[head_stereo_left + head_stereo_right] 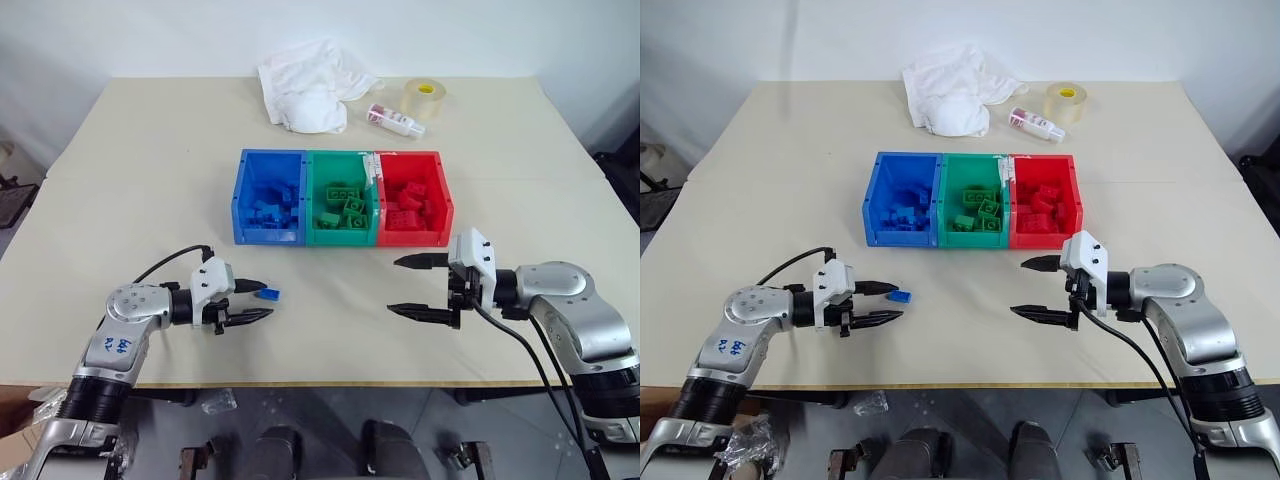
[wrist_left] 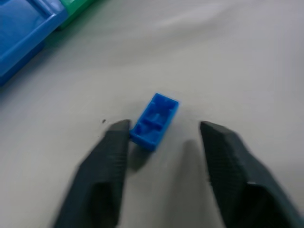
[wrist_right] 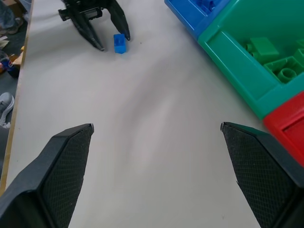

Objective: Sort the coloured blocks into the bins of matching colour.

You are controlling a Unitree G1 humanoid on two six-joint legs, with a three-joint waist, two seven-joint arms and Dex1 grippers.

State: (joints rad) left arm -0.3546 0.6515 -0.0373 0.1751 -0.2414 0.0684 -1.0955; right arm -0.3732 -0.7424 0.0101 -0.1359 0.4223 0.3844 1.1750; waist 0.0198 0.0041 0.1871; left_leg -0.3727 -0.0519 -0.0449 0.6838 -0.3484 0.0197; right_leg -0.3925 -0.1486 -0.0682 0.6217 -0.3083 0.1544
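Observation:
One blue block [image 2: 155, 119] lies on the beige table in front of the blue bin [image 1: 243, 196]. My left gripper [image 1: 264, 301] is low over the table with its fingers apart on either side of this block. One fingertip [image 2: 119, 129] is right beside the block, the other stands clear of it. The blue bin, green bin [image 1: 312, 200] and red bin [image 1: 444, 205] sit joined in a row at mid-table, each with several blocks of its own colour inside. My right gripper [image 1: 393, 286] hovers open and empty in front of the red bin.
A crumpled white cloth [image 1: 310, 90], a small bottle with a red label [image 1: 395, 120] and a yellowish tape roll [image 1: 425, 98] lie behind the bins. The table's front edge [image 1: 330, 384] runs just below both grippers.

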